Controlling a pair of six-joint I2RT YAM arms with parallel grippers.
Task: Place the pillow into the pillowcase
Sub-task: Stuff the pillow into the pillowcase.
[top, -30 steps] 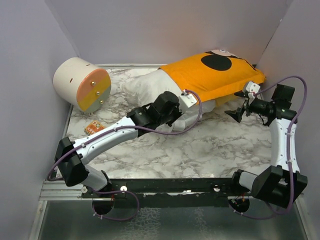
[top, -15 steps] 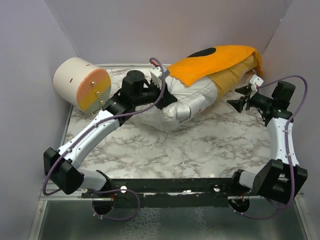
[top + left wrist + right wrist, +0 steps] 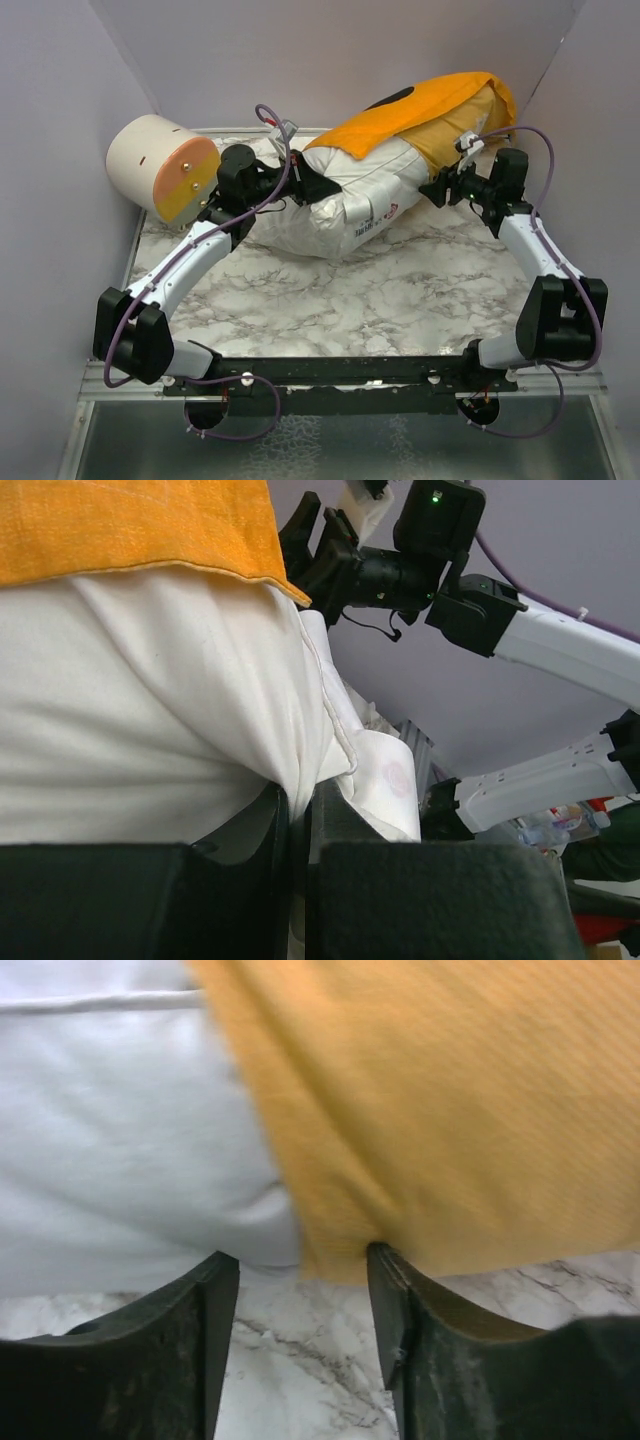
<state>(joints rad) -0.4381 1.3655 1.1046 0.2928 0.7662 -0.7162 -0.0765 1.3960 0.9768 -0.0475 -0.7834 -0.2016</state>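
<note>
The white pillow [image 3: 340, 205] lies across the back of the marble table, its right half under the orange pillowcase [image 3: 440, 105]. My left gripper [image 3: 312, 185] is shut on a pinched fold of the pillow's fabric [image 3: 250, 680], close below the pillowcase hem [image 3: 130, 525] and beside the pillow's red-printed label [image 3: 395, 780]. My right gripper [image 3: 440, 190] is at the pillowcase's lower edge. In the right wrist view its jaws [image 3: 302, 1270] stand apart over bare marble, the right fingertip [image 3: 385, 1260] touching the orange hem [image 3: 430, 1110], the pillow [image 3: 120, 1130] to the left.
A cream-and-orange cylinder [image 3: 160, 170] lies at the back left, near the left arm's wrist. Purple walls close in the table [image 3: 400, 290] at the back and on both sides. The right arm [image 3: 540, 630] shows in the left wrist view.
My left gripper has pulled the pillow up and to the left. The pillowcase has lifted over it. My right gripper has moved left to the pillowcase edge and its jaws have narrowed.
</note>
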